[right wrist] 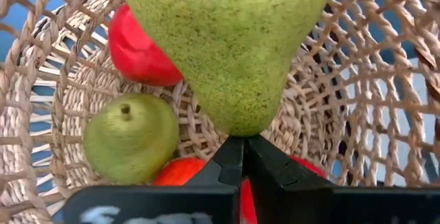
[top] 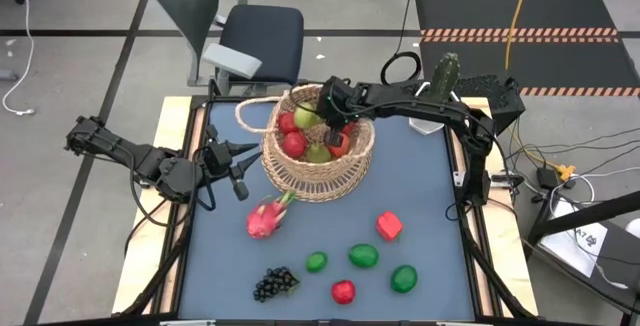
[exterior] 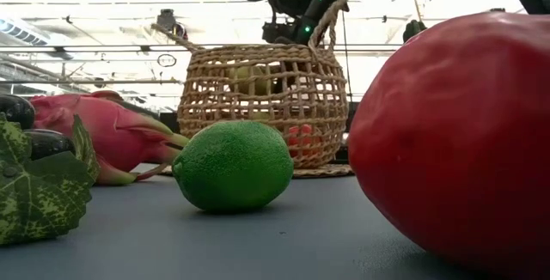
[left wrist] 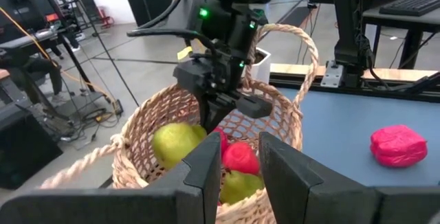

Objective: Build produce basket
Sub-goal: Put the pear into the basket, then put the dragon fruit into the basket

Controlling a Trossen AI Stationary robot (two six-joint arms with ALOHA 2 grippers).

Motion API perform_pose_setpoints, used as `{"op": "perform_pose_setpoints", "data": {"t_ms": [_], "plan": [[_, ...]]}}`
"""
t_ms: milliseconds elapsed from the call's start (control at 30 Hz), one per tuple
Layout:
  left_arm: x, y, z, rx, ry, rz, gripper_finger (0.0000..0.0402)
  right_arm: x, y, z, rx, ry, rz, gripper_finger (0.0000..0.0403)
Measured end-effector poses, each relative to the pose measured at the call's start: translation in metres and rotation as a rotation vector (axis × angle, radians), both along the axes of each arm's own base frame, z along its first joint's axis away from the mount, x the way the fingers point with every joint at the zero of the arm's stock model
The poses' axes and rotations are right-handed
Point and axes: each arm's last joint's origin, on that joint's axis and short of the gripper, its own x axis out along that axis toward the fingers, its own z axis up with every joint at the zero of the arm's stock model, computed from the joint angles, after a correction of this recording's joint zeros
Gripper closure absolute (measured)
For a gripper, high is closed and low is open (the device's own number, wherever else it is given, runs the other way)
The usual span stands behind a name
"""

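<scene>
The tan wicker basket point(top: 318, 171) stands at the table's far middle, and it also shows in the low view point(exterior: 262, 108). It holds red apples point(top: 294, 144) and a small green pear point(right wrist: 130, 138). My right gripper point(right wrist: 243, 141) is inside the basket's mouth, and it also shows in the high view point(top: 328, 118). Its fingers are shut at the narrow end of a big green pear point(right wrist: 230, 38). My left gripper point(top: 238, 171) waits open and empty just left of the basket, and it also shows in the left wrist view point(left wrist: 240, 172). My right gripper's shut fingertips meet the big pear's narrow top end point(right wrist: 240, 129). The stem does not show, so I cannot tell what they pinch. The fingers slant down from the table's right side. The pear reaches out beyond them above the other fruit; whether it rests on that fruit I cannot tell.
On the near half of the table lie a pink dragon fruit point(top: 266, 216), a dark grape bunch point(top: 275, 283), a lime point(top: 316, 262), two green rounds point(top: 363, 256), a red apple point(top: 343, 291) and a red fruit point(top: 389, 226). A potted cactus point(top: 447, 71) stands at the far right.
</scene>
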Motion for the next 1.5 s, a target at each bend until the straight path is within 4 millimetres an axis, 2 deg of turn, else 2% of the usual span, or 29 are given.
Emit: {"op": "perform_pose_setpoints", "data": {"t_ms": [300,867,1233,1500], "plan": [[0.000,0.000,0.000,-0.001,-0.004,0.000,0.0300,-0.002,-0.001,-0.010,-0.004,0.024,0.014,0.0399],[0.000,0.000,0.000,0.002,-0.003,-0.001,0.0300,-0.003,-0.001,-0.011,-0.007,0.032,0.023,0.0398],[0.000,0.000,0.000,0.001,-0.003,-0.001,0.0300,-0.003,-0.001,-0.012,-0.006,0.031,0.017,0.0326],[0.000,0.000,0.000,0.001,-0.002,-0.001,0.0300,-0.001,0.002,-0.003,-0.024,-0.027,0.023,0.0312]]}}
